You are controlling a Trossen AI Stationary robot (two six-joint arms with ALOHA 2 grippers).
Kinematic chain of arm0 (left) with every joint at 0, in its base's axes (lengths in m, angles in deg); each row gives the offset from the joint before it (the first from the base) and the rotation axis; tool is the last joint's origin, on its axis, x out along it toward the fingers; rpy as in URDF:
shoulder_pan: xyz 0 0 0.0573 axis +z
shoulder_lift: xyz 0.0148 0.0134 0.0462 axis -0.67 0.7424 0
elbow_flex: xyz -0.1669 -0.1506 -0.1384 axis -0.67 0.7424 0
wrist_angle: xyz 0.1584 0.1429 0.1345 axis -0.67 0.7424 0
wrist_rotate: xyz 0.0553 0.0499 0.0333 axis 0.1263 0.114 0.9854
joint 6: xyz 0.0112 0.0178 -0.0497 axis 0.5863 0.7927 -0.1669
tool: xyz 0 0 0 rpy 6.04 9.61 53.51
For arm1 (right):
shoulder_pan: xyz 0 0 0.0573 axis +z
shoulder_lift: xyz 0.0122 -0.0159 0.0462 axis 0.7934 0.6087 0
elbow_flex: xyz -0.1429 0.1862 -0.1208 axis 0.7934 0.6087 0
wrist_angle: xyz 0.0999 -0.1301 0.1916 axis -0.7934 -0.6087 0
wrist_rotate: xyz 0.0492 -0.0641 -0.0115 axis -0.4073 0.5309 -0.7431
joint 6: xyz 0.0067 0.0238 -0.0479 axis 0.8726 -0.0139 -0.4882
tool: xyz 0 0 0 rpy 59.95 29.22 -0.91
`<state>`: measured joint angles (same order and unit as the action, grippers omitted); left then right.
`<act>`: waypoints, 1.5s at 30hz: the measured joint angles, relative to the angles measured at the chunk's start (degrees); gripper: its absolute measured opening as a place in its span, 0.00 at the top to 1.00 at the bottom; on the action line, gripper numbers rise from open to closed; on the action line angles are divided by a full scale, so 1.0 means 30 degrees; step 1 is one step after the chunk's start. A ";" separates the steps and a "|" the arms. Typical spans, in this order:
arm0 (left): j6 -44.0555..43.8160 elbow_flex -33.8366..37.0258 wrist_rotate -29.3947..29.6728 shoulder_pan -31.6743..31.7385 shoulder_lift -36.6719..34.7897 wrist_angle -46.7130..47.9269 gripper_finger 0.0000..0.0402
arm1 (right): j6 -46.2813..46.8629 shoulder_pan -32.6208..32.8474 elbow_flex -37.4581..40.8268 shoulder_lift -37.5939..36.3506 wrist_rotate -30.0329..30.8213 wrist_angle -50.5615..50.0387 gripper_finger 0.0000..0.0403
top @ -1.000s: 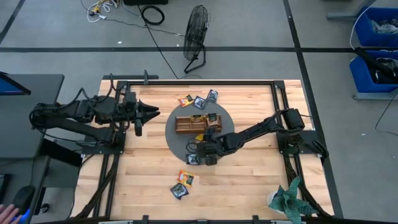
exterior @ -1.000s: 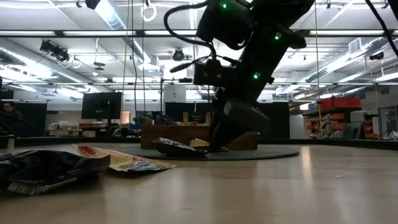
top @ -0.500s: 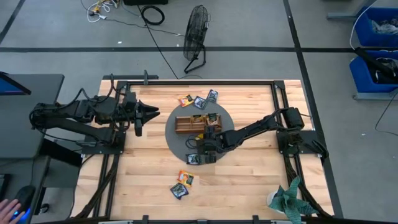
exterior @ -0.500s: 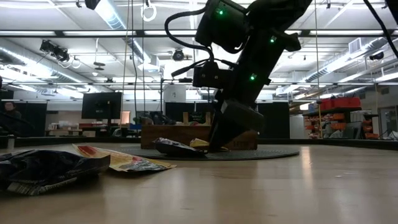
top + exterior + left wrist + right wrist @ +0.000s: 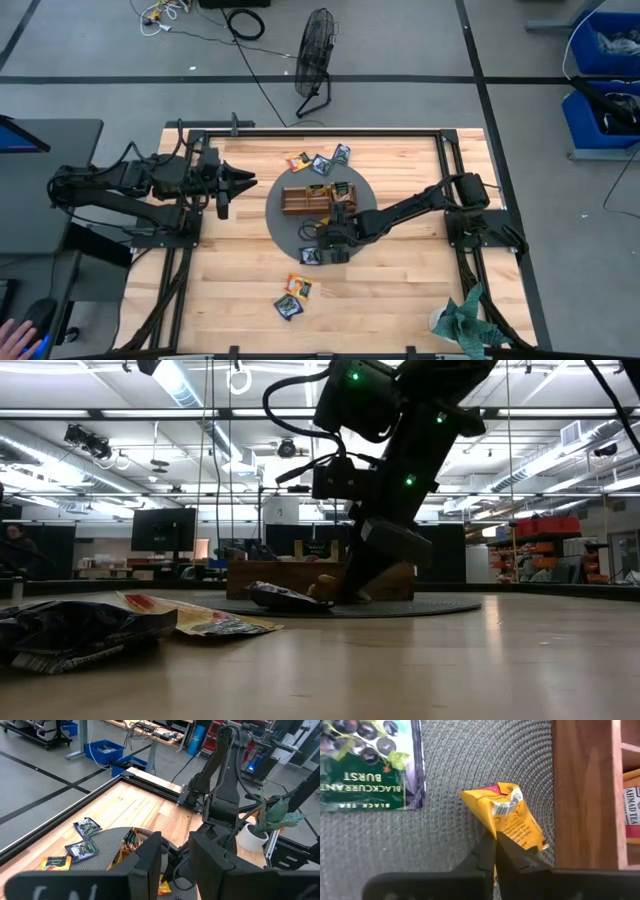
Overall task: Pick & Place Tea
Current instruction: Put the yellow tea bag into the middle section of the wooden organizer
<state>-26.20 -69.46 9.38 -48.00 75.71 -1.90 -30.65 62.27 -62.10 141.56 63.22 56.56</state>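
The room is a wide workshop with a grey floor point(image 5: 120, 90) crossed by dark lines, a black standing fan point(image 5: 316, 50) beyond the far edge of the table, blue bins point(image 5: 605, 70) off to one side, and long ceiling lights point(image 5: 190, 390) and shelving seen in the low view. In its middle stands the pale wooden table point(image 5: 400, 290), framed by black rails, with a round grey woven mat point(image 5: 285, 222) at its centre and a small potted plant point(image 5: 462, 318) at a near corner. On the mat sits the brown wooden tray point(image 5: 312, 199), with a sachet or two already in its compartments. The left gripper point(image 5: 243, 181) waits at the table's left edge, well apart from the mat, its fingers a little apart and holding nothing. The right gripper point(image 5: 322, 238) reaches down onto the mat just beside the tray's near wall, its fingers point(image 5: 485, 855) pinched together on a crumpled yellow tea sachet point(image 5: 512, 820), which lies on the mat close to the tray. A green blackcurrant sachet point(image 5: 367, 762) lies flat on the mat near it. Three more sachets point(image 5: 320, 160) lie on the wood beyond the mat, and two more point(image 5: 293, 297) lie toward the near edge.
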 joint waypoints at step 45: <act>0.7596 0.0019 -0.4467 -0.2280 0.2318 -0.0423 0.74 | 0.8115 -0.1124 -1.7806 -0.0051 -1.0307 -1.2309 1.00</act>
<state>-3.41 -69.40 -4.02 -54.84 82.67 -3.17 -6.31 58.90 -115.52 141.40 32.30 19.63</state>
